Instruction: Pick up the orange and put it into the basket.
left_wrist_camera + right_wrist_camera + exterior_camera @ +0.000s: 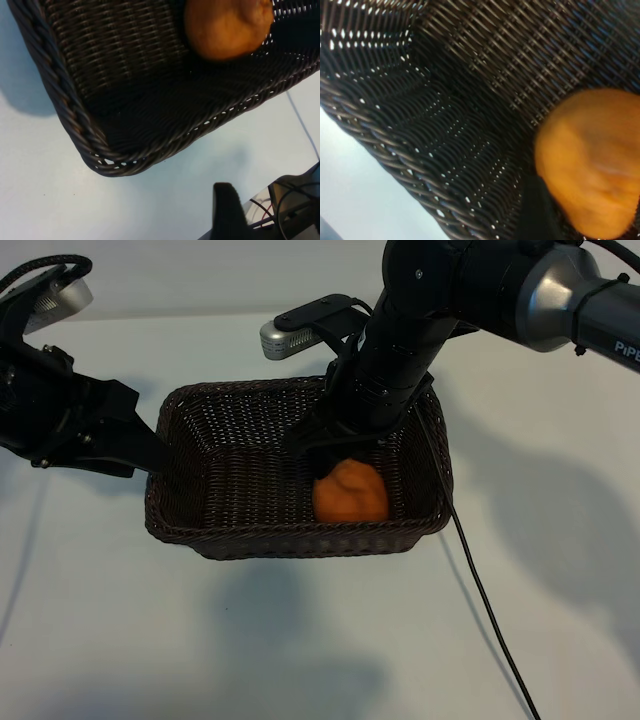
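"PIPE" lettering on right arm; right gripper [335, 455] state unclear, orange [350, 492] in basket [200, 530].

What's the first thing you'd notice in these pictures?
A bright orange sits inside the dark basket, near its front right corner. The right gripper hangs just above it. The left gripper waits at the basket's left rim.
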Robot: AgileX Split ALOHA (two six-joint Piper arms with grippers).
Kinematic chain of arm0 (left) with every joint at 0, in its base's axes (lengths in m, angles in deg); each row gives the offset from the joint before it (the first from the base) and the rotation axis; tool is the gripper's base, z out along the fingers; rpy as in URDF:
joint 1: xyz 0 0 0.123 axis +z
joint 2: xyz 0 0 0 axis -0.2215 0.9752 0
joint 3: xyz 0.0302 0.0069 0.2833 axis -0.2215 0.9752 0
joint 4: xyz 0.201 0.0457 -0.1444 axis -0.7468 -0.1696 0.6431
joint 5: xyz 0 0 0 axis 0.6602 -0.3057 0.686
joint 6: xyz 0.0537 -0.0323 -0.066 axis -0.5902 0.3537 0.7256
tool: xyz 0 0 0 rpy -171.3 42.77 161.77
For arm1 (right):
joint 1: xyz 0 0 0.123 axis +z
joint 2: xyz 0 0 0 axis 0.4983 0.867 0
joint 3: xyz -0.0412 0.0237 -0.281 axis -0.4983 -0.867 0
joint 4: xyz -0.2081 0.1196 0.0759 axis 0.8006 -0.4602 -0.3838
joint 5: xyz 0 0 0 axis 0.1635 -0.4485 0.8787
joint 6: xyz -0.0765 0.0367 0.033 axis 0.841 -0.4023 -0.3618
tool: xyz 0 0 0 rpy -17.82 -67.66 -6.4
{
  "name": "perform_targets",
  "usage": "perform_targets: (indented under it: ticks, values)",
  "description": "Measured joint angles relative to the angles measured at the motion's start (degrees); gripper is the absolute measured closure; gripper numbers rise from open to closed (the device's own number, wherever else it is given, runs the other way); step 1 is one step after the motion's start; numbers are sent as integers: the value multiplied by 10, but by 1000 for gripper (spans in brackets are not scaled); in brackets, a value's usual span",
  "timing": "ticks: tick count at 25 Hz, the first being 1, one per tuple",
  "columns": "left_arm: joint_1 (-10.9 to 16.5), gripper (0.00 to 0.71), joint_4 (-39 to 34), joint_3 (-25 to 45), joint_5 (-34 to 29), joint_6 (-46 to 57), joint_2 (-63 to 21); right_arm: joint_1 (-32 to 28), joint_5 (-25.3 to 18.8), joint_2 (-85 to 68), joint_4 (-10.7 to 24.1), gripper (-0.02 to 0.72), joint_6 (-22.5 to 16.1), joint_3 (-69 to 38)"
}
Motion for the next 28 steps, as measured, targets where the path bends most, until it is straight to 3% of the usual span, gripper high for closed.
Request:
perform_targets:
  ticks: [6,20,28]
  values:
    - [0,258,0,0,0,0,0,0,-18,-12,4,214,2,0]
    - [0,258,0,0,0,0,0,0,-112,-102,35,214,2,0]
    - [0,258,0,0,0,0,0,0,-116,-135,45,212,2,0]
